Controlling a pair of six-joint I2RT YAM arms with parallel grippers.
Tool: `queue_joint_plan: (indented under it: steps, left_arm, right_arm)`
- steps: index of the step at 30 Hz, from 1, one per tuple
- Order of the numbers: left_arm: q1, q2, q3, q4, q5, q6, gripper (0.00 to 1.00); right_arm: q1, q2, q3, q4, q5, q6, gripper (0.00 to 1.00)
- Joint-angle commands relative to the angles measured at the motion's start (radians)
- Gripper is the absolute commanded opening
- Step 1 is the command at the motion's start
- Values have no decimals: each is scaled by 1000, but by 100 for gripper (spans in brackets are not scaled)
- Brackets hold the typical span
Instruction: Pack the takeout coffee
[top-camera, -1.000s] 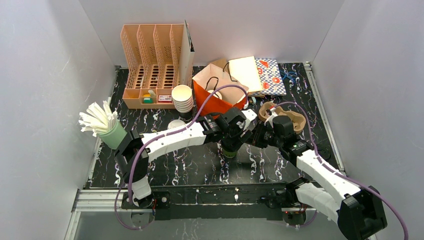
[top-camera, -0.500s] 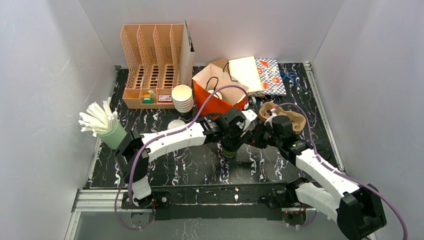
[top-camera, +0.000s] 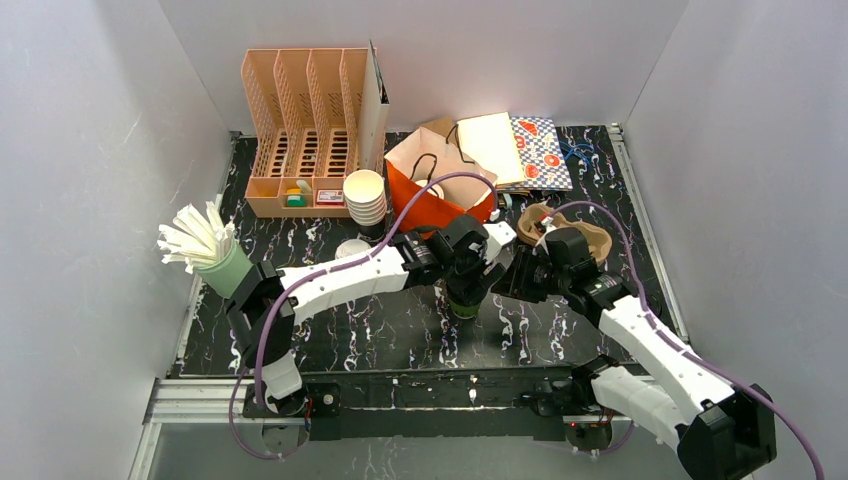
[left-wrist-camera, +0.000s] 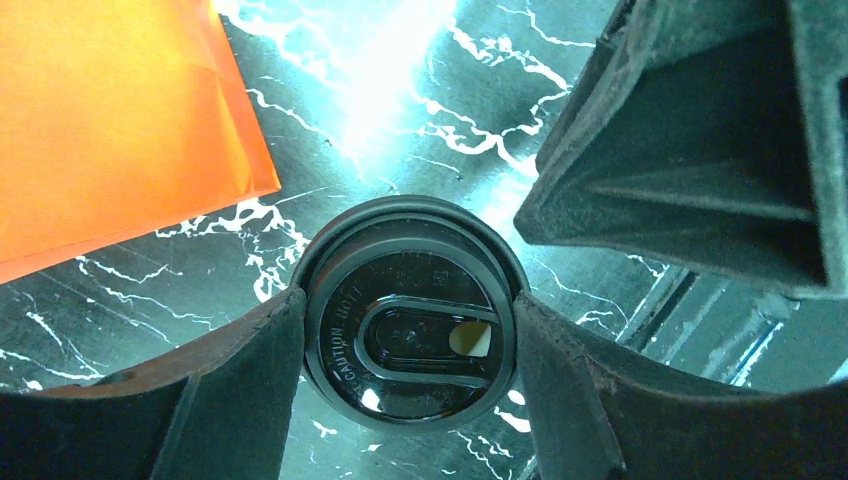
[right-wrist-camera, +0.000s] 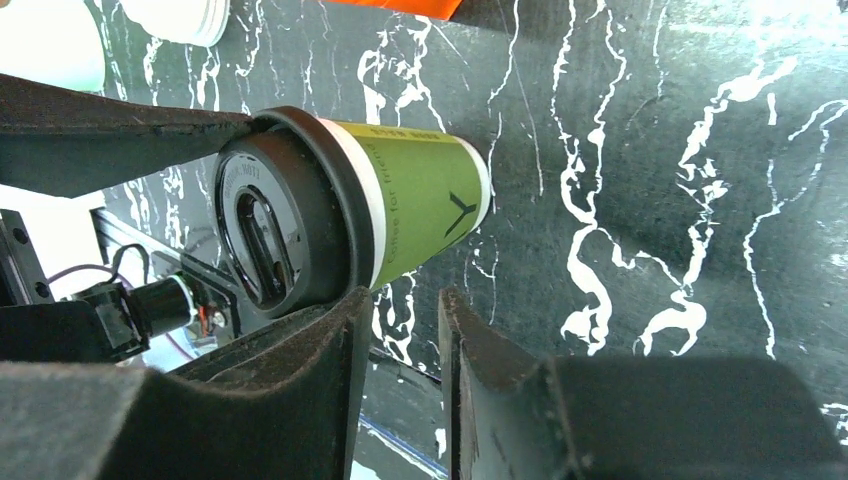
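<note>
A dark green takeout cup (top-camera: 461, 304) with a black lid stands on the black marble table, just in front of the orange paper bag (top-camera: 430, 207). My left gripper (top-camera: 466, 290) is shut on it from above. In the left wrist view its fingers press both sides of the black lid (left-wrist-camera: 408, 330). My right gripper (top-camera: 512, 279) is just right of the cup. In the right wrist view its fingers (right-wrist-camera: 400, 320) are nearly together with nothing between them, beside the cup (right-wrist-camera: 420, 200). A white round shape (top-camera: 434, 190) shows inside the bag; I cannot tell what it is.
A stack of lidless white cups (top-camera: 365, 197) and a loose white lid (top-camera: 352, 248) lie left of the bag. A tan file organizer (top-camera: 310, 130) stands behind. A green holder of white straws (top-camera: 215, 255) is far left. A brown cup carrier (top-camera: 585, 238) and flat paper bags (top-camera: 520, 145) lie right.
My right arm has drawn slightly to the right, away from the cup. My left gripper stays on the cup in the same spot.
</note>
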Motion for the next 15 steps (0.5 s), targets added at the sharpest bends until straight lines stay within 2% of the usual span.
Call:
queue_joint_plan:
  steps: [1, 4, 8, 15]
  left_arm:
    - [-5, -24, -45, -117, 133, 41, 58]
    - [-5, -43, -47, -133, 142, 69, 60]
    - [-5, -69, -71, -135, 173, 105, 63]
    - [-7, -93, -99, -142, 156, 147, 63]
  right_arm:
    - [2, -57, 32, -48, 33, -43, 39]
    - [-3, -93, 7, 3, 14, -39, 36]
    - [-31, -27, 31, 41, -107, -49, 34]
    - [-64, -74, -84, 241, -234, 7, 36]
